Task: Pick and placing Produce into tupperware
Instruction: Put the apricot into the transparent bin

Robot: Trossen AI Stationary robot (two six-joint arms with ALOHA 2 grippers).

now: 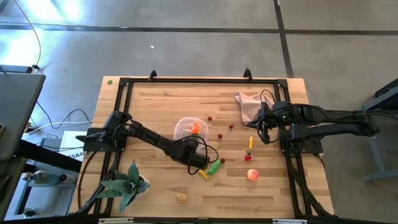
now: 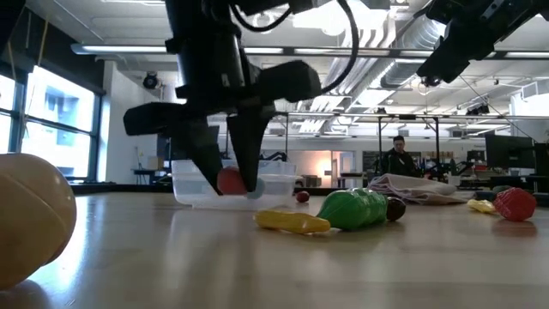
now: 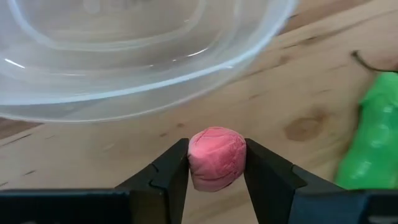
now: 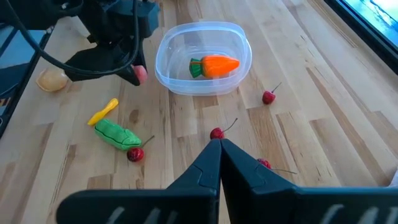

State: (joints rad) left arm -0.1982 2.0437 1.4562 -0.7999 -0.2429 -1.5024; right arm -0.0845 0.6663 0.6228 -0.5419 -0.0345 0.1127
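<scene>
the left gripper (image 3: 216, 171) is sitting low over the wood just beside the tupperware (image 4: 203, 57), its fingers clamped on a small pink-red produce piece (image 3: 216, 157). the clear tub is standing near the middle of the table (image 1: 155, 106) and holding the orange carrot (image 4: 214, 65), while the green pepper (image 4: 115, 133) and a yellow piece (image 4: 103, 111) are lying side by side close to that gripper. the right gripper (image 4: 219, 147) is waiting, fingers pressed together, over the table's right side near the pink cloth (image 1: 249, 104).

A round clear plastic tub (image 4: 203, 57) holds an orange toy carrot (image 4: 214, 65). A small pink-red ball (image 3: 216, 158) sits pinched just beside it. A green pepper (image 4: 115, 134), yellow piece (image 4: 102, 111) and red berries (image 4: 268, 97) lie scattered.
</scene>
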